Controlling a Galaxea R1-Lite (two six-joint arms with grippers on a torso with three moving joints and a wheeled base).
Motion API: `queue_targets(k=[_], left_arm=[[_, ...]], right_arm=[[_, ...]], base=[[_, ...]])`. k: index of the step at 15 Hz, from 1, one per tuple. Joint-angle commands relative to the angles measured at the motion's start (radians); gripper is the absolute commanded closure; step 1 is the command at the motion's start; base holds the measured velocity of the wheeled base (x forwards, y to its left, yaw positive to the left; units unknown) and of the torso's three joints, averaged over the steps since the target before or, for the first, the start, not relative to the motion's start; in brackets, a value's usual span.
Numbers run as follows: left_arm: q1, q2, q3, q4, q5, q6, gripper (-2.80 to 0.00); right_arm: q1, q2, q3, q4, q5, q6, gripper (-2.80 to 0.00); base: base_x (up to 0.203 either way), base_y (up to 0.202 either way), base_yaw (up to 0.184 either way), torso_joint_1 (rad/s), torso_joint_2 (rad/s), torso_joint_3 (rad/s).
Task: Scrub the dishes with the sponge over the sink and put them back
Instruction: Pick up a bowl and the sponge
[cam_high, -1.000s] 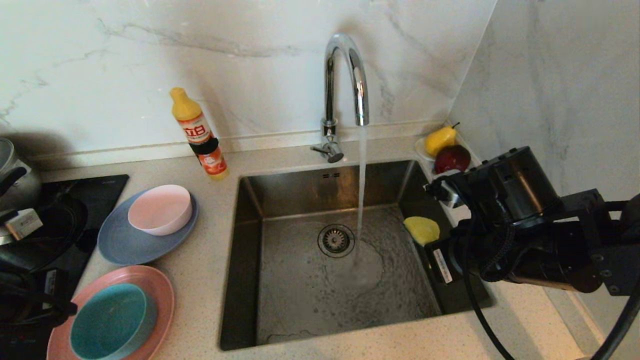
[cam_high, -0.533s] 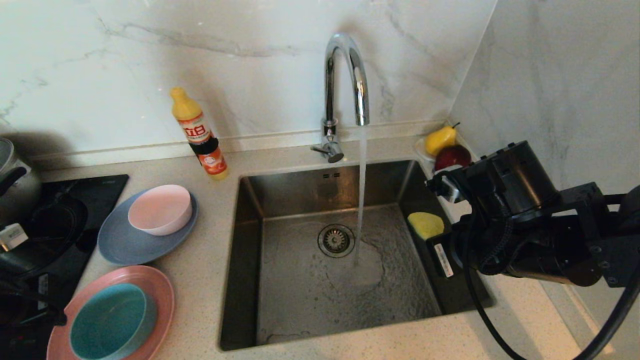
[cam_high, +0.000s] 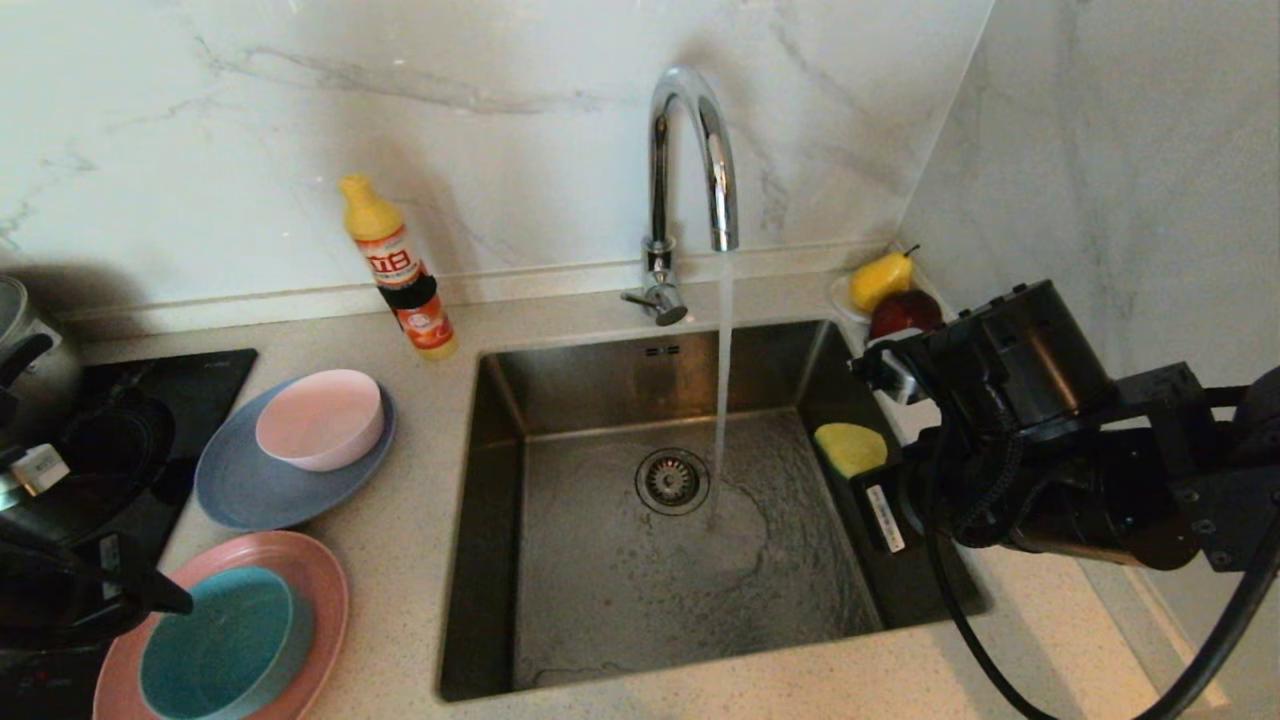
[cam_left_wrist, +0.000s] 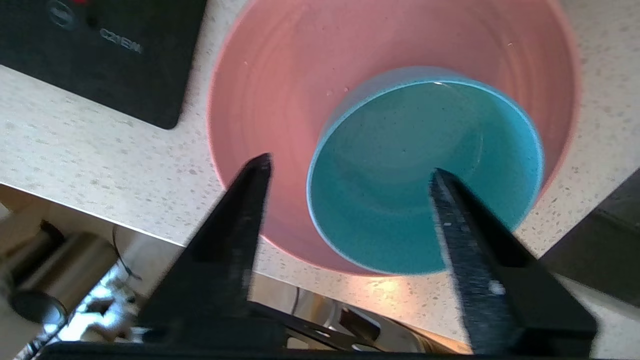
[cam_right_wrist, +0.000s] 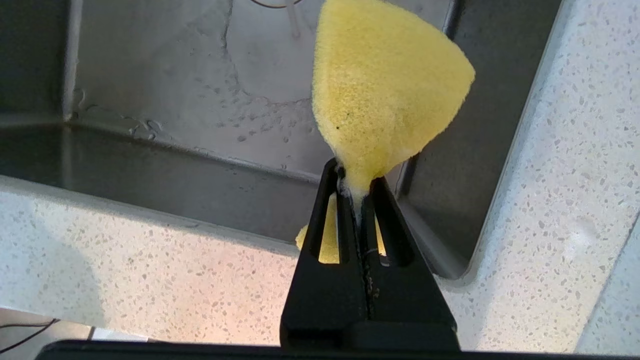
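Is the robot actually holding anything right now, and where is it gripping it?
The right gripper pinches the sponge by its narrow squeezed end, above the sink. The left gripper is open and empty.

Tap's running into the sink (cam_high: 600, 600). Right arm's holding the sponge (cam_high: 850, 448) just inside its right wall. Teal bowl (cam_high: 220, 645) sits on the pink plate (cam_high: 320, 590) at the counter's (cam_high: 400, 520) front left edge.

Pink plate (cam_high: 318, 600) cut by bottom edge; steel pot (cam_high: 25, 350) cut by left edge.
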Motion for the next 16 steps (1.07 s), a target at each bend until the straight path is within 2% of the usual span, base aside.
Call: queue_targets(k=[1, 6, 9, 13, 16], left_arm=[[0.002, 0.041, 0.003, -0.006, -0.003, -0.008, -2.80], [0.000, 0.063, 0.049, -0.085, -0.005, -0.036, -2.80], [-0.001, 0.103, 0.059, -0.142, -0.008, -0.092, -2.80], [-0.009, 0.147, 0.052, -0.150, -0.023, -0.095, -2.80], [-0.012, 0.183, 0.078, -0.201, -0.023, -0.095, -2.80]], right_arm=[[0.005, 0.005, -0.002, 0.001, 0.000, 0.001, 0.00], [0.004, -0.014, 0.010, 0.001, 0.000, 0.002, 0.00], [0.016, -0.031, 0.015, 0.002, -0.002, 0.001, 0.00], [0.016, -0.018, 0.010, 0.001, 0.000, 0.001, 0.00], [0.014, -0.014, 0.012, 0.001, 0.000, 0.001, 0.00]], base=[[0.000, 0.000, 0.000, 0.000, 0.00, 0.000], [0.000, 0.000, 0.000, 0.000, 0.00, 0.000], [0.000, 0.000, 0.000, 0.000, 0.00, 0.000], [0.000, 0.000, 0.000, 0.000, 0.00, 0.000], [0.000, 0.000, 0.000, 0.000, 0.00, 0.000]])
